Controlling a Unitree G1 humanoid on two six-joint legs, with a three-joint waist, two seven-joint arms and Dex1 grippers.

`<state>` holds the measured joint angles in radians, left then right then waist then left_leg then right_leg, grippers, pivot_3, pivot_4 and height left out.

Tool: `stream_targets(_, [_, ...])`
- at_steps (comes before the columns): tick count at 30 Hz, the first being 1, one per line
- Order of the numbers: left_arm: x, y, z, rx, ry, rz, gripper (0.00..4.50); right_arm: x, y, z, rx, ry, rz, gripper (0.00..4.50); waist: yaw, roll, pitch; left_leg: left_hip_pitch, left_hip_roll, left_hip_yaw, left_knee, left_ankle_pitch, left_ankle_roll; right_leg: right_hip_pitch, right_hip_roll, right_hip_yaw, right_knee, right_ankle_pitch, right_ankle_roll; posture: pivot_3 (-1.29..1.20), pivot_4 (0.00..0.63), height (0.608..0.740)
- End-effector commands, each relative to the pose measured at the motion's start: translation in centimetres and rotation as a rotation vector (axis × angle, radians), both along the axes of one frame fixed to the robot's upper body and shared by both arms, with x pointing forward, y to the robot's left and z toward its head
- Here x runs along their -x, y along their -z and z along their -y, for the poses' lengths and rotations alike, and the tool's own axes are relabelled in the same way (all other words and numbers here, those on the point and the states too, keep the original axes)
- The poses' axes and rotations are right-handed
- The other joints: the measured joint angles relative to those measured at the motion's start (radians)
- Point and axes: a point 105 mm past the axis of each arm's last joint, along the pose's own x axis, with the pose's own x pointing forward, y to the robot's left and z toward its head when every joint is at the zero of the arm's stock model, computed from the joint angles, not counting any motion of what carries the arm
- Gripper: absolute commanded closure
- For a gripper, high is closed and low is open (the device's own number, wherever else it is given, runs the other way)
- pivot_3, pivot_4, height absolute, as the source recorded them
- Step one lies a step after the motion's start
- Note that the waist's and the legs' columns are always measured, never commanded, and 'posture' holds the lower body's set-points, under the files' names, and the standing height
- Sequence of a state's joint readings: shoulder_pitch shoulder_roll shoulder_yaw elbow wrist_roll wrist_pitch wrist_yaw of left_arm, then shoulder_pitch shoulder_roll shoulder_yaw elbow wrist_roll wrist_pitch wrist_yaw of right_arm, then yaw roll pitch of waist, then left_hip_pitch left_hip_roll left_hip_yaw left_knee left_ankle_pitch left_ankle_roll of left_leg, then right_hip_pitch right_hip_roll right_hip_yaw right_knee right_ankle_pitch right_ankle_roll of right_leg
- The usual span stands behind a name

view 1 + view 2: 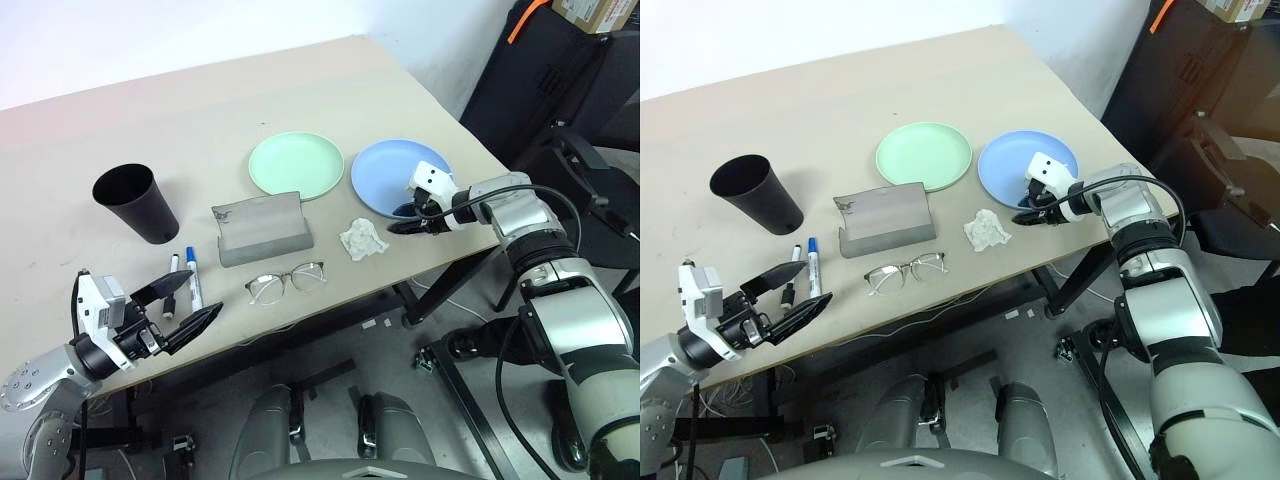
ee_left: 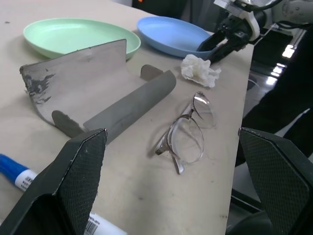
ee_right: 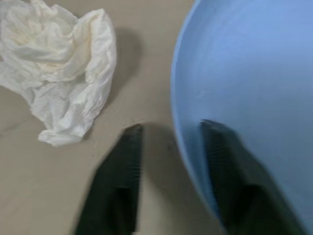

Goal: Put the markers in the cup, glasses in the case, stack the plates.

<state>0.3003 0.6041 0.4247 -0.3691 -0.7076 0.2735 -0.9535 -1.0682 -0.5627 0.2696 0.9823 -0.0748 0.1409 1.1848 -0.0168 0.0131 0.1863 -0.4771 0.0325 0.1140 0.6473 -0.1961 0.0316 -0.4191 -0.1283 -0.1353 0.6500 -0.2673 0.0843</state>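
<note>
The table (image 1: pixel 300 90) carries my light blue plate (image 1: pixel 385 172) beside the mint green plate (image 1: pixel 296 164); my right gripper (image 3: pixel 168 129) straddles the blue rim, fingers narrowed, not clamped; my left gripper (image 1: pixel 185 305) gapes wide near the markers (image 1: pixel 190 275)

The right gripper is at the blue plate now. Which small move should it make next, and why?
Probably finish closing on the rim. The right gripper straddles the near edge of the blue plate, one finger inside the plate and one outside on the table, with a gap left. The green plate lies apart beside it, so the stack is not yet made.
</note>
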Motion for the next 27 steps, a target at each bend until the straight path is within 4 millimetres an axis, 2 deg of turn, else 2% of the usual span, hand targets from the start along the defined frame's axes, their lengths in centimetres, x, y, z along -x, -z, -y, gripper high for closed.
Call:
stream_targets(1, [0.3, -1.2, 0.5, -0.022, 0.006, 0.059, 0.00, -0.6, -1.2, -0.5, -0.002, -0.009, 0.059, 4.07, -0.001, 0.000, 0.000, 0.000, 0.000, 0.000, 0.000, 0.000, 0.000, 0.000, 0.000, 0.000, 0.000, 0.000, 0.000, 0.00, 0.150, 0.712])
stream_targets(2, [0.4, -1.3, 0.6, -0.022, 0.005, 0.060, 0.00, -0.8, -1.4, -0.5, -0.007, -0.006, 0.074, 4.46, -0.002, 0.000, 0.000, 0.000, 0.000, 0.000, 0.000, 0.000, 0.000, 0.000, 0.000, 0.001, 0.000, 0.000, 0.000, 0.00, 0.150, 0.712])
stream_targets(10, [0.1, -2.1, 1.0, -0.008, -0.008, 0.074, 0.00, -1.5, -4.5, -1.6, -0.072, -0.028, 0.174, 4.46, -0.002, 0.000, 0.000, 0.000, 0.001, 0.001, 0.000, 0.000, -0.001, -0.001, 0.000, 0.002, 0.000, 0.001, -0.002, 0.00, 0.150, 0.712])
stream_targets(14, [0.1, -2.2, 1.0, -0.009, -0.009, 0.073, 0.00, -2.2, -7.0, -3.1, -0.127, -0.031, 0.268, 4.46, -0.006, 0.000, 0.000, 0.000, 0.001, 0.003, 0.000, 0.000, -0.001, -0.003, 0.001, 0.005, 0.002, 0.001, -0.002, 0.00, 0.150, 0.712])
stream_targets(20, [0.1, -2.2, 1.1, -0.007, -0.009, 0.074, 0.00, -3.9, -10.5, -6.5, -0.258, 0.027, 0.422, 4.46, -0.015, 0.000, 0.000, 0.000, 0.009, 0.015, 0.000, 0.004, -0.005, -0.007, 0.008, 0.016, 0.006, 0.002, -0.002, 0.00, 0.150, 0.712])
stream_targets(27, [0.1, -2.3, 0.9, -0.008, -0.025, 0.082, 0.00, -4.1, -12.0, -11.7, -0.334, -0.018, 0.505, 4.46, -0.029, -0.001, 0.000, 0.000, 0.012, 0.020, 0.000, 0.004, -0.006, -0.009, 0.011, 0.019, 0.007, 0.003, -0.004, 0.00, 0.150, 0.712])
